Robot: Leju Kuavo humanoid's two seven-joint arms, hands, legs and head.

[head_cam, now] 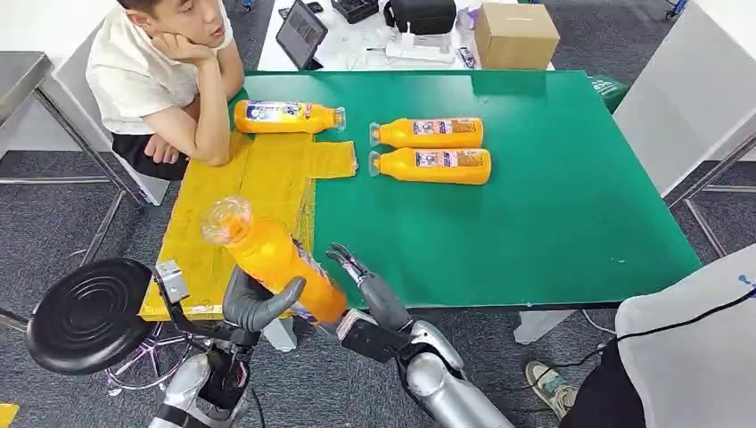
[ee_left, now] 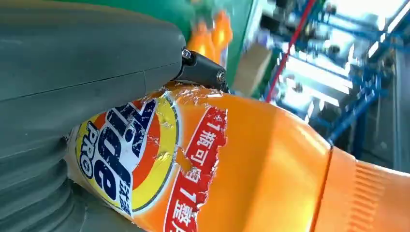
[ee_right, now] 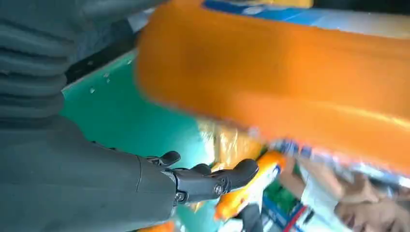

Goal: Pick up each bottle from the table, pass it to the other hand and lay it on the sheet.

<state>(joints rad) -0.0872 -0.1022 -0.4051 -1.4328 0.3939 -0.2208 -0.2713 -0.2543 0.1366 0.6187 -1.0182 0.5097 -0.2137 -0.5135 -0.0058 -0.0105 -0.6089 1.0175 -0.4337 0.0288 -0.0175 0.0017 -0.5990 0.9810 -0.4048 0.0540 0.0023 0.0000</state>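
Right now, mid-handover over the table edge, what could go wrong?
1. The left hand grips the tilted bottle low on its body, with most of its length above the grip. It could tip or slip.
2. The right hand sits open close beside the bottle. Its fingers could knock it.
3. One bottle already lies just past the far edge of the yellow sheet, beside a person's arm.

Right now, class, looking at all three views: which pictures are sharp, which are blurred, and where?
Head view: sharp throughout, even light. Left wrist view: the held bottle and its label are crisp, but the background behind is smeared and washed out by bright lights. Right wrist view: the bottle is heavily blurred, while the right hand stays fairly clear.
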